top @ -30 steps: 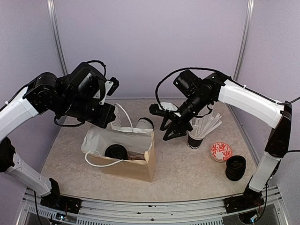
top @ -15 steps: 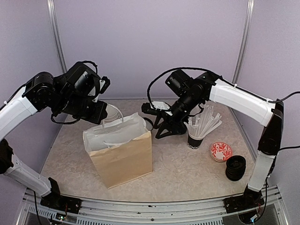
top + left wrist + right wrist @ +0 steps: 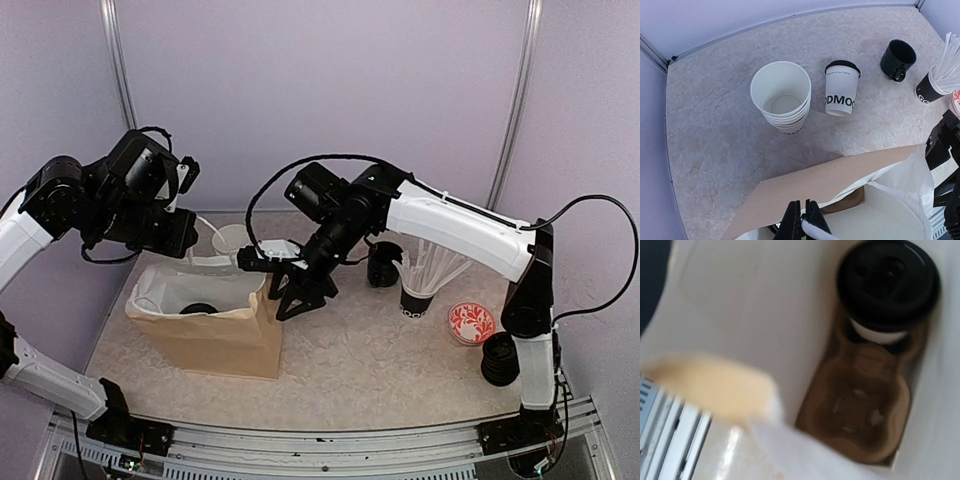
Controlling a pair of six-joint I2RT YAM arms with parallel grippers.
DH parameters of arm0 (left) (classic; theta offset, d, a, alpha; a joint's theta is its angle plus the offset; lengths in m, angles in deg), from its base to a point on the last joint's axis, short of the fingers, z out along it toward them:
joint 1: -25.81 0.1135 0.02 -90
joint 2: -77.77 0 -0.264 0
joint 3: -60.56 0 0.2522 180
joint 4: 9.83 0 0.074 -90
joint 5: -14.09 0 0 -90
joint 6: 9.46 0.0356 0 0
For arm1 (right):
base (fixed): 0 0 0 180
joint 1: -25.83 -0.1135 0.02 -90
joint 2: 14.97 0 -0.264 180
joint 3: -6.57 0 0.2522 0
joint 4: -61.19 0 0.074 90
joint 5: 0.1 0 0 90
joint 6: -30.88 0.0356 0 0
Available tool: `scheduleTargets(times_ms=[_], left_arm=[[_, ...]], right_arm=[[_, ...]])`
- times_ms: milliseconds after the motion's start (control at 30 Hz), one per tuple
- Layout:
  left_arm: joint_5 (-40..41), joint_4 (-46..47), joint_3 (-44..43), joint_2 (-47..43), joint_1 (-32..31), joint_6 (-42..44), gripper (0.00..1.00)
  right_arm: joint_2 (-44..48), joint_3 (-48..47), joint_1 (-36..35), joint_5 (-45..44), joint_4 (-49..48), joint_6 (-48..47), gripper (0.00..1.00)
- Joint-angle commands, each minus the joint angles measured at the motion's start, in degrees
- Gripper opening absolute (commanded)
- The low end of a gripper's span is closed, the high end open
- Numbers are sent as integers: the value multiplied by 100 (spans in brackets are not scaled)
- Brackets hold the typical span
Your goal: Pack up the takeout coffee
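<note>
A brown paper bag [image 3: 215, 335] stands open, with a moulded cardboard tray [image 3: 860, 410] in its bottom. Behind it are stacked empty white cups [image 3: 782, 97]. To its right are a dark mug [image 3: 385, 268], a black cup of white sticks [image 3: 415, 298], a red patterned dish [image 3: 471, 322] and stacked black lids [image 3: 501, 358].

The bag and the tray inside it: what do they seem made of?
The bag: probably kraft paper, matte brown, stiff creased sides, white inside. The tray: likely moulded cardboard pulp, dull brown, with soft rounded wells.

Bag [image 3: 210, 340] by table's [image 3: 400, 365] left edge, on my left; inside, tray [image 3: 860, 407] holding lidded cup [image 3: 887, 282]; behind bag, second cup [image 3: 841, 92] beside stack [image 3: 782, 100]
</note>
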Motion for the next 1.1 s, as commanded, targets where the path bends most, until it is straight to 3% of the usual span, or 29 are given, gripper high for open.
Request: scheduleTargets(times_ms=[0, 133, 167, 200, 500, 667, 800, 900, 1067], left_arm=[[288, -226, -3, -263, 55, -239, 17], [385, -312, 37, -459, 55, -339, 68], [383, -319, 50, -481, 55, -310, 91], [396, -336, 59, -500, 55, -302, 98], [485, -442, -910, -414, -242, -407, 99], [1108, -77, -1531, -236, -1184, -151, 99], [1271, 964, -1498, 39, -1759, 694, 99], [1187, 1553, -1727, 588, -1858, 1206, 99], [936, 1779, -2567, 2043, -1852, 1629, 99]], right_arm=[[-287, -544, -27, 124, 270, 44, 48], [-115, -236, 30, -255, 226, -22, 49], [-25, -96, 85, -322, 175, -12, 49], [64, 62, 151, -354, 96, -1, 49], [647, 627, 765, -791, -279, 245, 51], [1097, 964, 1113, -741, -388, 278, 51], [1598, 1440, 1429, -764, -644, 301, 53], [1936, 1609, 1659, -819, -749, 340, 54], [2411, 1748, 2066, -1068, -936, 468, 56]])
